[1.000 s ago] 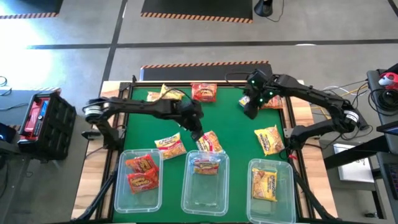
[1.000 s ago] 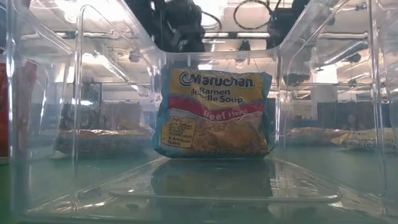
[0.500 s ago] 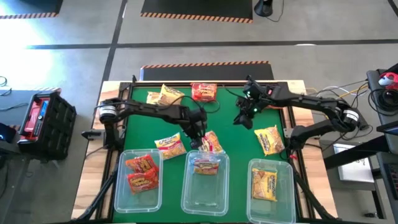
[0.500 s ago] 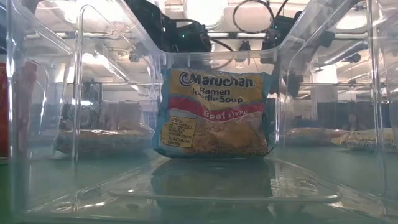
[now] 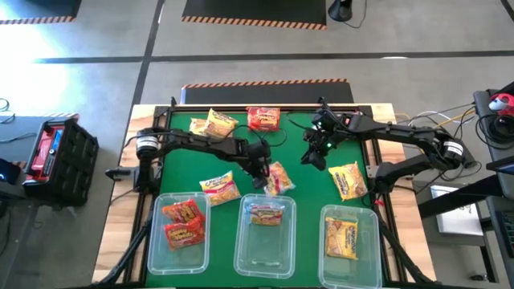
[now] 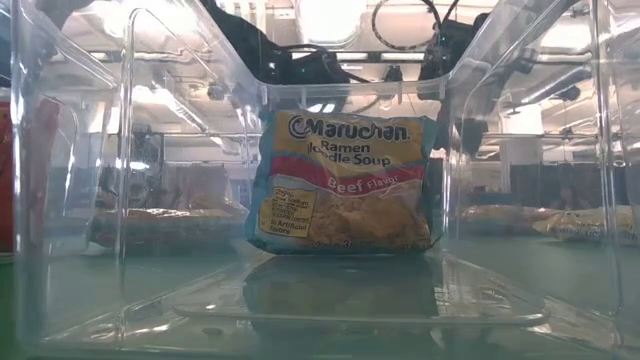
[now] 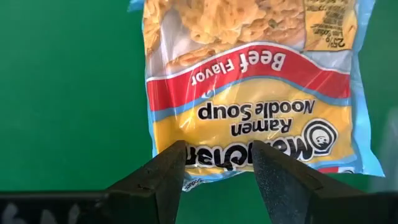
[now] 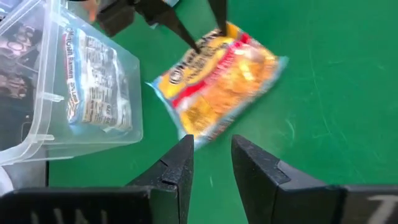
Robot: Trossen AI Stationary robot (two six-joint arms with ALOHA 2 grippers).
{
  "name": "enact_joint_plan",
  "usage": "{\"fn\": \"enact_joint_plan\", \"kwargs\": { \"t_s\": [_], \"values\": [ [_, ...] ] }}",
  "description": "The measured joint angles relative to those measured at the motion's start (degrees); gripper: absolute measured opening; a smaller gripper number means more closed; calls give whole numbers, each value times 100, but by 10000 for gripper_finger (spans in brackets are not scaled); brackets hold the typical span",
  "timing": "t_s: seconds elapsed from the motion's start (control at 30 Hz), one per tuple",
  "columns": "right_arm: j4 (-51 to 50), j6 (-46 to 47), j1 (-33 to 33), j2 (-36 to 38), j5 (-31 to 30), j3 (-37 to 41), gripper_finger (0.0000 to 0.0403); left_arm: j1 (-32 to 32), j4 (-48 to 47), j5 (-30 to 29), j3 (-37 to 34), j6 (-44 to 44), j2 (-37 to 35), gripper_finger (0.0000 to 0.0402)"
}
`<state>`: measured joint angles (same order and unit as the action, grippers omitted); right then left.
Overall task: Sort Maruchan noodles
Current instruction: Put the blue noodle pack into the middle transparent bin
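Note:
Several Maruchan packets lie flat on the green mat: two near the far edge (image 5: pixel 217 123) (image 5: pixel 263 118), one (image 5: pixel 218 186) before the left tub, one (image 5: pixel 347 178) on the right, and a beef-flavor packet (image 5: pixel 279 178) (image 7: pixel 249 93) (image 8: pixel 217 81) in the middle. My left gripper (image 5: pixel 259 166) (image 7: pixel 214 165) is open over that beef packet's logo end. My right gripper (image 5: pixel 313 152) (image 8: pixel 211 168) is open and hangs above bare mat, to the right of the beef packet. Another beef packet (image 6: pixel 345 180) stands in the middle tub, leaning on its far wall. My left gripper comes from above, pointing down, at the beef packet's logo end (image 7: pixel 217 155). Its open fingertips (image 8: pixel 196 42) stand on that end's top face. The packet lies flat on the mat.
Three clear tubs stand along the near edge: the left one (image 5: pixel 152 241) holds red packets, the middle one (image 5: pixel 241 249) a beef packet, the right one (image 5: pixel 373 241) a yellow packet. Wooden table rims flank the mat. A black crate (image 5: pixel 52 156) sits off the left side.
My left gripper has come down onto the beef packet, which has slid a little toward the table's right and turned slightly. My right gripper has moved from the far right of the mat toward the near edge and the middle, then held still.

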<state>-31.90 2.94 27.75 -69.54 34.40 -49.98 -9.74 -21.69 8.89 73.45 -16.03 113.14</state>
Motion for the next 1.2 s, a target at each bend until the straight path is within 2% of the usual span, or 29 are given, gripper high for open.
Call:
{"fn": "enact_joint_plan", "kwargs": {
  "t_s": [0.1,0.3,0.37,0.57,0.73,0.9,1.2],
  "values": [
    [2,0,0,0,-178,24,93,-106,327,-265,-9,-109,13,168],
    [53,190,0,0,-1520,24,93,-364,557,-849,-11,-240,13,168],
    [49,374,4,0,-1709,26,91,-448,584,-895,-11,-339,13,168],
    [103,1228,0,-131,-1592,37,98,-565,865,-918,36,-709,11,168],
    [455,1658,0,-407,-1562,40,107,-522,668,-526,453,-751,-7,168],
    [938,1763,-7,-741,-832,50,97,-401,62,-168,678,-753,-16,168],
    [1496,2035,-26,-1437,-695,63,79,-220,-278,-176,436,-1112,-133,168]
  ]
}}
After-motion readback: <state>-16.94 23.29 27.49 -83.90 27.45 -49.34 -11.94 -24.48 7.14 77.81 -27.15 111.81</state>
